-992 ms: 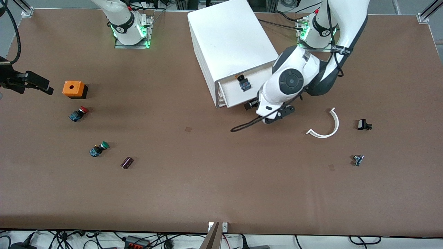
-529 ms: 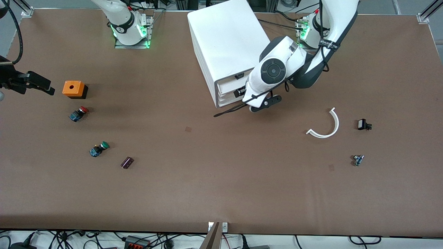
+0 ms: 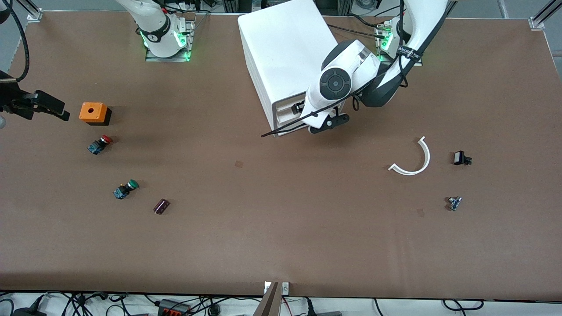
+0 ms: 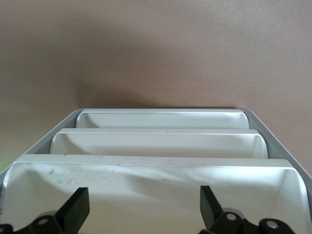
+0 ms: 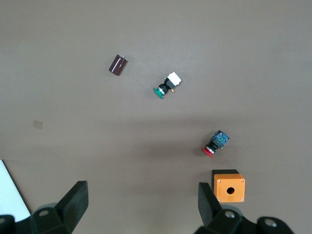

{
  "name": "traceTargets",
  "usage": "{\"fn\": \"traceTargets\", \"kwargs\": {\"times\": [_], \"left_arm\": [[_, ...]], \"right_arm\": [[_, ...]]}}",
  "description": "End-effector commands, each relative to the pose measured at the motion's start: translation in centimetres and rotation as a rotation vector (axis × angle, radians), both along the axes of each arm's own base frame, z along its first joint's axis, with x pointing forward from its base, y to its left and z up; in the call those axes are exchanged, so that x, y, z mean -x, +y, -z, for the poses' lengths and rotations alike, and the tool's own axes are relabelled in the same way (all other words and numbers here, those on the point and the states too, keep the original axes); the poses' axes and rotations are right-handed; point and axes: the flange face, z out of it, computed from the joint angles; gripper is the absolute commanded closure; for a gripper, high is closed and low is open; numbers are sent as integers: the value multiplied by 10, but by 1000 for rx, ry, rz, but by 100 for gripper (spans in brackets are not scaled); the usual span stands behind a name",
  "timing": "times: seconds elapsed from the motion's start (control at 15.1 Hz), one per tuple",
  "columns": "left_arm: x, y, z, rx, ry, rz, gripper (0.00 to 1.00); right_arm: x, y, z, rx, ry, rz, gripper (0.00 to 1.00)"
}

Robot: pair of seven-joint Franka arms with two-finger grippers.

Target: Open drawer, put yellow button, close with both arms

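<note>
The drawer (image 4: 156,187), top of three white trays, sits nearly shut in its white cabinet (image 3: 287,52); the yellow button is hidden.

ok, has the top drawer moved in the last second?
Yes. The drawer has slid back into the cabinet, now nearly flush; the left gripper is at its front. The curved white strip has not shifted.

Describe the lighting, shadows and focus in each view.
Front view: even overhead light, sharp throughout; green lights glow at both arm bases; a soft shadow beside the orange box with a hole.
Left wrist view: bright glare on the white plastic drawers, a dark shadow on the brown table above them; the open left gripper looks slightly soft.
Right wrist view: evenly lit, a faint shadow band across the table, open right gripper dark.
</note>
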Motion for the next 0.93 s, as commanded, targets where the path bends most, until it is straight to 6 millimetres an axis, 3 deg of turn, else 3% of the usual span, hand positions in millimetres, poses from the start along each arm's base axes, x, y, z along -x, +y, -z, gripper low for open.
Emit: {"fn": "traceTargets", "kwargs": {"times": [0.0, 0.26, 0.46, 0.66, 0.86], "left_arm": [[-5, 8, -10, 12, 10, -22, 0], [-54, 53, -43, 42, -22, -19, 0], [-92, 121, -66, 85, -3, 104, 0], [-120, 177, -96, 50, -35, 267, 0], [-145, 246, -122, 64, -64, 374, 0]], "right_arm": [[3, -1, 0, 11, -5, -5, 0], [2, -1, 2, 11, 0, -10, 0], [3, -3, 0, 11, -5, -2, 0], [3, -4, -1, 12, -8, -5, 0], [3, -4, -1, 12, -8, -5, 0]]}}
